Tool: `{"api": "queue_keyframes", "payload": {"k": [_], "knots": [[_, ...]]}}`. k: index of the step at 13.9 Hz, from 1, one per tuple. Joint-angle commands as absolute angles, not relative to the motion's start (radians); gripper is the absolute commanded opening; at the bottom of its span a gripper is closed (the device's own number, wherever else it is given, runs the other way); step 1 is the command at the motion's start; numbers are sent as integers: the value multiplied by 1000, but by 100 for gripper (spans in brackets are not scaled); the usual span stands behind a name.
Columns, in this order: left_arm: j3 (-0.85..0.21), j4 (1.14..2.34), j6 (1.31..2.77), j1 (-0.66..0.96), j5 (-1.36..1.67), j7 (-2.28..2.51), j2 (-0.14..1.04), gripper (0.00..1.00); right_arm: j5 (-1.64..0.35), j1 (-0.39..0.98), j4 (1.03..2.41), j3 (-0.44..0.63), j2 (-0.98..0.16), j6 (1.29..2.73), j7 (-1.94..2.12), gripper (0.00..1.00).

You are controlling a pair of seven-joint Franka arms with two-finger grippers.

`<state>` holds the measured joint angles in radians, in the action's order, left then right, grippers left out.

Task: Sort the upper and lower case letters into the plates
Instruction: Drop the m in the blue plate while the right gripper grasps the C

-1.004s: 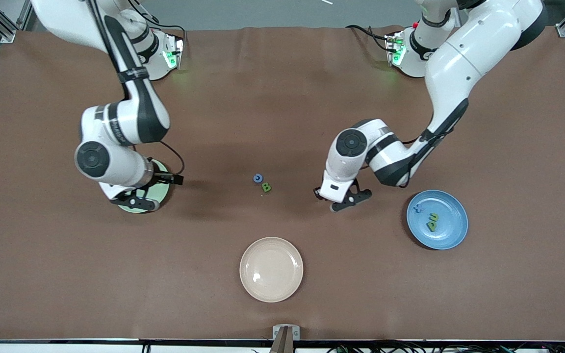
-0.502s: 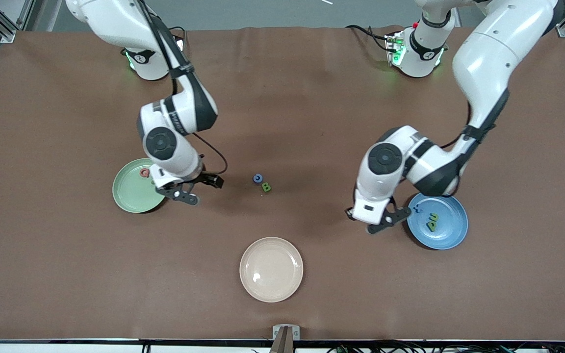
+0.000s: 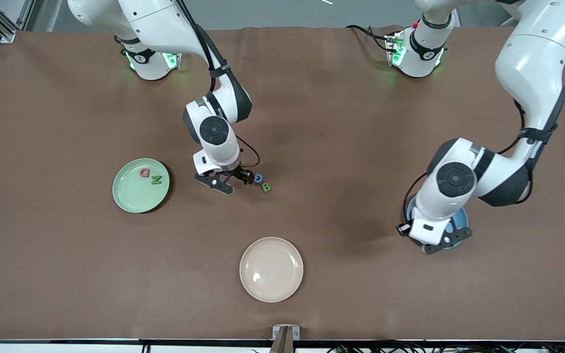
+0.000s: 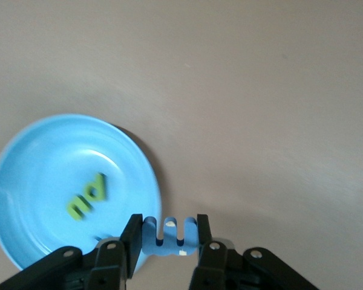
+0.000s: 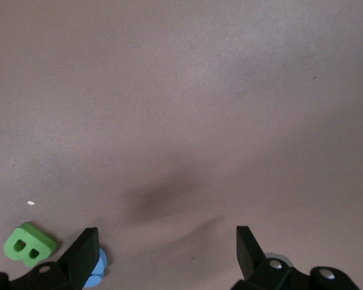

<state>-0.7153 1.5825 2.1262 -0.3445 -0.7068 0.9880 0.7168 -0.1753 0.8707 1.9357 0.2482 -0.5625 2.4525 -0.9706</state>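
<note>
Occlusion first: the left arm's wrist covers most of the blue plate [image 3: 461, 215] in the front view, leaving only slivers of its rim. The left wrist view fills in the rest, with the green p [image 4: 95, 186] and green u [image 4: 77, 206] lying side by side in that plate; the blue x is not clearly made out there, only a dark smudge near the fingers. The left gripper [image 4: 168, 232] hangs over the blue plate's edge, at the left arm's end of the table, fingers clamped on the blue m [image 4: 169, 237].

Count of letters seen: seven. Two sit in the mint green plate [image 3: 128, 196] toward the right arm's end, the pink Q [image 3: 144, 172] and the green N [image 3: 156, 180], close together near the rim farther from the front camera. Two more lie on the bare table near its middle, the blue G [image 3: 258, 178] and the green B [image 3: 266, 187], not quite touching, the B nearer the front camera.

The right gripper [image 3: 228, 184] is low over the table right beside the G, fingers spread wide with nothing between them; in the right wrist view the G is half cut off at the frame's edge against one finger [image 5: 85, 254].

Plates: three. The cream plate [image 3: 271, 269] sits nearest the front camera with no letters in it.
</note>
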Motion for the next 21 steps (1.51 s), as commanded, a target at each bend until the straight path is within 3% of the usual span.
{"api": "queue_keyframes", "payload": {"k": [1,5,9,10,12,13,17,21], "knots": [[-727,1608,2111,-412,-709,908,706,1,-169,891,1913,264,-589,2465,-1031,99],[-724,1652,2111,-500,-709,853,715,5,-167,913,1881,265,-623,2467,-1086,97],[-721,1687,2111,-549,-710,851,733,25,-158,934,1850,265,-652,2473,-1138,97],[-719,1690,2111,-552,-710,851,738,38,-158,940,1850,265,-652,2480,-1143,97],[-719,1689,2111,-555,-716,848,742,75,-158,945,1850,264,-658,2488,-1149,97],[-719,1689,2111,-558,-716,847,736,100,-158,945,1850,264,-660,2490,-1150,96],[-730,1666,2105,-564,-707,806,700,100,-160,956,1850,264,-669,2503,-1164,96],[-778,1550,1959,-565,-698,660,667,100,-160,966,1850,262,-669,2505,-1181,91]]}}
